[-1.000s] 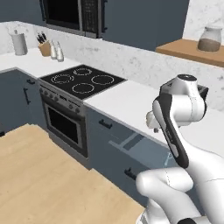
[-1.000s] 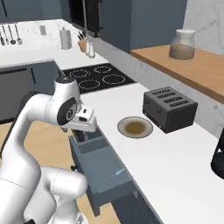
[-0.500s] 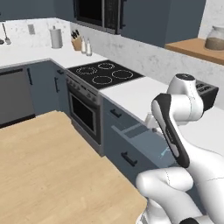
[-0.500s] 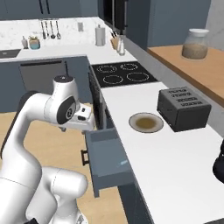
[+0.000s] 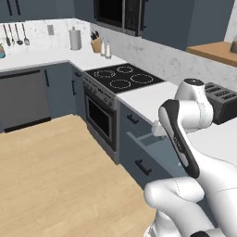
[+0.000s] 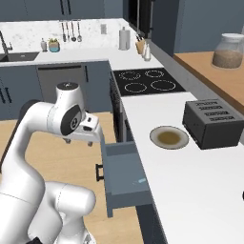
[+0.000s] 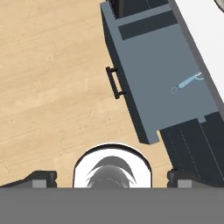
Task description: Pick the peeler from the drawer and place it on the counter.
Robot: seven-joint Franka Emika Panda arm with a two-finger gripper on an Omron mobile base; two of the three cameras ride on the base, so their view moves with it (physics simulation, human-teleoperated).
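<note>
- The counter, a plain white slab, runs off to the pincer's right in the right base view; in the hand view it shows as a white strip at the upper right, beyond the far side of the drawer.
- The wooden floor lies straight below the pincer and takes up the left of the hand view.
- The white arm rises from the base, bends at a raised elbow and carries its wrist out level over the floor, so that the hand faces down, just outside the drawer front.
- The drawer stands pulled out of the slate-blue cabinets, ahead of and to the right of the pincer in the hand view; its black bar handle is on the side nearest the pincer. In the right base view the drawer sits just beside and below the hand.
- The pincer hangs over bare floor, apart from the drawer; its two dark tips stand wide apart with nothing between them. In the right base view the pincer points downward.
- The peeler, slim and light blue, lies flat on the drawer floor near the counter-side wall, well apart from the pincer; it shows as a pale speck in the right base view.
</note>
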